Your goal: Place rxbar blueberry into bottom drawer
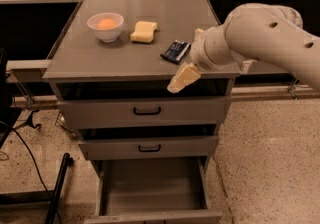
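rxbar blueberry (175, 51) flat on cab. top (120, 60), just beside jaws.

rxbar blueberry (175, 51) on cabinet (125, 60), jaws — just front-right

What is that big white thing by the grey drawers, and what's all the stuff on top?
The big white thing is a robot's arm. At its end is the gripper, its pinching hand, which sits at the front right edge of the cabinet top.

There is only one camera view. It is taken from in front of the cabinet, looking down on it.

On top are a white bowl with something orange inside, a yellow sponge and a small dark snack bar. The bar lies flat on the top, right beside the gripper.

The bottom drawer is pulled open and looks plain grey inside. That is where the bar should go.
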Robot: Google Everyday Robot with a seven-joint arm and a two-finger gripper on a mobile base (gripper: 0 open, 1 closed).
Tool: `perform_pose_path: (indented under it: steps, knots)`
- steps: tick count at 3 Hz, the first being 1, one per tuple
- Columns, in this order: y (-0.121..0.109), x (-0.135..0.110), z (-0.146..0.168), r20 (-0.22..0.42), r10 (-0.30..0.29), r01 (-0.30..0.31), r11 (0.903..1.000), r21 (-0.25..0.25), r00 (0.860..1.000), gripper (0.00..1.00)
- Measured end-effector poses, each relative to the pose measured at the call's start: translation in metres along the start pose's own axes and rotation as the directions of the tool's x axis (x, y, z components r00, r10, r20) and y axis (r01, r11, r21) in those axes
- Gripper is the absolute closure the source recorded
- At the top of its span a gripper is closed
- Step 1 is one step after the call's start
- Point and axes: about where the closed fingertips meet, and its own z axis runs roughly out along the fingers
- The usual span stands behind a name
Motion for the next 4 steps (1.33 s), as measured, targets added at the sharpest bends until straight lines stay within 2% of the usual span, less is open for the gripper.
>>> perform_pose_path:
  steps: [1, 2, 3, 4]
  knots:
    - [-0.013, -0.001, 0.007, 0.024, 0.015, -0.016, 0.9986, 0.051, 1.0, 0.0]
    - [-0.028, -0.006, 0.013, 0.049, 0.021, -0.025, 0.9951, 0.096, 0.999, 0.26]
    - [-0.035, -0.01, 0.017, 0.064, 0.019, -0.027, 0.9932, 0.114, 0.998, 0.43]
    - [-0.04, -0.014, 0.022, 0.076, 0.016, -0.025, 0.9919, 0.125, 0.997, 0.44]
